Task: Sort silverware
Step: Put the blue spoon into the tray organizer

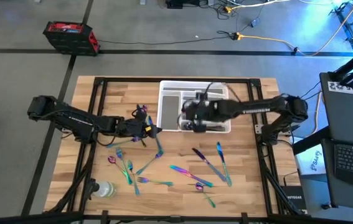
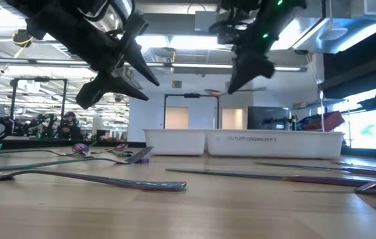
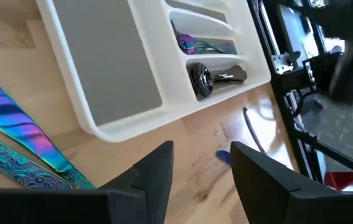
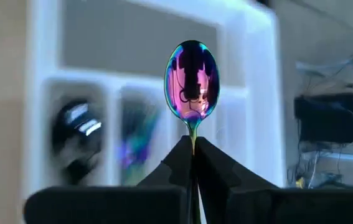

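1. The right gripper [image 4: 193,149] hangs over the near end of the white compartmented plastic tray [image 1: 170,89], at twelve o'clock on the wooden table [image 1: 251,186]; its jaws pinch the neck of a small iridescent pink-purple spoon [image 4: 192,79], bowl pointing forward.
2. The left gripper [image 3: 200,163] hovers above bare wood just off the tray's rounded corner, at about nine o'clock from it; jaws spread, nothing between them.
3. The rest of the rainbow-metal silverware [image 1: 182,171] lies scattered from seven to five o'clock on the table; some pieces already sit in the tray's compartments.
4. A clear plastic bottle [image 1: 104,189] lies near the seven o'clock edge; open wood separates tray and scatter.
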`<state>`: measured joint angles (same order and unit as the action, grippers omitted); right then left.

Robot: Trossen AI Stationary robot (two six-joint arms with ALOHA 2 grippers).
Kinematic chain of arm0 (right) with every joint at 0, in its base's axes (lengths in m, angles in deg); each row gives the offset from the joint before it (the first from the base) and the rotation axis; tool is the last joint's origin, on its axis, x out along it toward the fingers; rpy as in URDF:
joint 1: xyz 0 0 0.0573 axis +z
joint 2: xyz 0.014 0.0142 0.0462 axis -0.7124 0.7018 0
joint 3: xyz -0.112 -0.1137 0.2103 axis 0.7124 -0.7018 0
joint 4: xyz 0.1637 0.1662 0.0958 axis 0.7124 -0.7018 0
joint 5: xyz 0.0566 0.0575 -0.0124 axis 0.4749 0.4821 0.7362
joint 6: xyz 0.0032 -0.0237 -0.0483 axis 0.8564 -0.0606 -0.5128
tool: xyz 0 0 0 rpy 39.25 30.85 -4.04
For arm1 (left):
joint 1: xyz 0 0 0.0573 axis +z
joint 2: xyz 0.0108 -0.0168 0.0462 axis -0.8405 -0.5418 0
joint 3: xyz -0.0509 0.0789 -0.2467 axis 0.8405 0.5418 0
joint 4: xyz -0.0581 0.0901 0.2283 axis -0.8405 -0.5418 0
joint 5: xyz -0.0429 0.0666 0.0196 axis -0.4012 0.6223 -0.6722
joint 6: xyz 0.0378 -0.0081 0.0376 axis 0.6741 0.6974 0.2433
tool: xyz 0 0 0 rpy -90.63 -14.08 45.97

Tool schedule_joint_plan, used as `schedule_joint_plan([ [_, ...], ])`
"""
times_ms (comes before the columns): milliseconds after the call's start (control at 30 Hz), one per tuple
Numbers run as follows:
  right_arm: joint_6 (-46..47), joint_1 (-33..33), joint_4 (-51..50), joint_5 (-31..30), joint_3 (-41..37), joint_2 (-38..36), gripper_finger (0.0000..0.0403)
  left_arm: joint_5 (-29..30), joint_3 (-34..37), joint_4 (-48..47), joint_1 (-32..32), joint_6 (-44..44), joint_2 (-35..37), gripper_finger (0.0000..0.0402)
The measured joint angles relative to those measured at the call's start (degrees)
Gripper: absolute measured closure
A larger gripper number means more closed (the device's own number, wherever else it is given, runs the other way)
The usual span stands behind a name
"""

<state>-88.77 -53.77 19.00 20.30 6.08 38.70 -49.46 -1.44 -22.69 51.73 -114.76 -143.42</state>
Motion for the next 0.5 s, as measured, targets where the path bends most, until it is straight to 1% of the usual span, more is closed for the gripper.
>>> schedule_joint_plan([
  [67,-3.3,-4.7,3.7,5.3,-1.0,0.1,0.0403,0.0,0.0,-0.1,-0.1,0.5,0.0,0.0256],
  [167,-8.5,-11.9,7.3,10.3,-2.3,1.1,0.0403,0.0,0.0,-0.2,-0.1,2.9,0.0,0.0256],
  [333,-13.3,-24.0,8.5,21.5,-2.9,2.5,0.0403,0.0,0.0,-0.4,-0.1,4.1,0.0,0.0256],
  [433,-14.3,-28.4,7.6,27.6,-2.9,3.8,0.0403,0.1,0.0,-0.2,-0.1,4.2,0.0,0.0256],
  [500,-14.5,-29.8,7.3,31.9,-2.9,4.8,0.0403,0.1,0.0,-0.3,-0.1,4.5,0.0,0.0256],
])
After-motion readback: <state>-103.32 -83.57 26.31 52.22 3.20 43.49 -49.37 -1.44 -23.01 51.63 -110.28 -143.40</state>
